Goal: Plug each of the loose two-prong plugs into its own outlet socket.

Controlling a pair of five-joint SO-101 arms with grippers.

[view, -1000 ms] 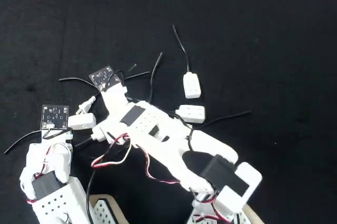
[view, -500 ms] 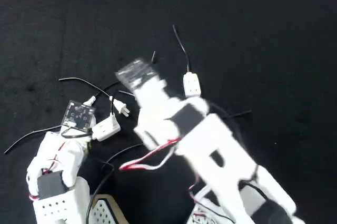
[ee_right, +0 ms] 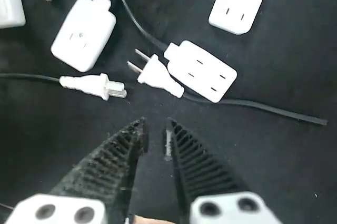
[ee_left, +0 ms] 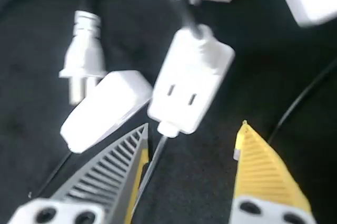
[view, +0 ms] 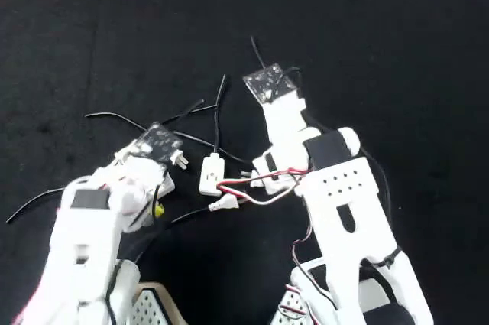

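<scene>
Claw arms (view: 336, 187) are seen flanking a plug (view: 228, 204) and outlet socket (view: 211, 174) at lower centre. Left wrist — left claw (ee_left: 194, 125) is spread wide at a socket (ee_left: 190, 84), probably to steady it. Right wrist — right claw (ee_right: 155, 125) is held narrow, empty, near a loose plug (ee_right: 156, 76).

A white socket (view: 212, 173) lies flat near the table's middle in the high view, its black cord running toward 12 o'clock. A white two-prong plug (view: 178, 158) lies unplugged at its 10 o'clock, and a second plug (view: 224, 204) lies just off its 5 o'clock. In the right wrist view a white socket block (ee_right: 202, 71) lies face up with a loose plug (ee_right: 155, 75) touching its end, prongs bare, and a stray plug (ee_right: 95, 84) lies apart nearby.
</scene>
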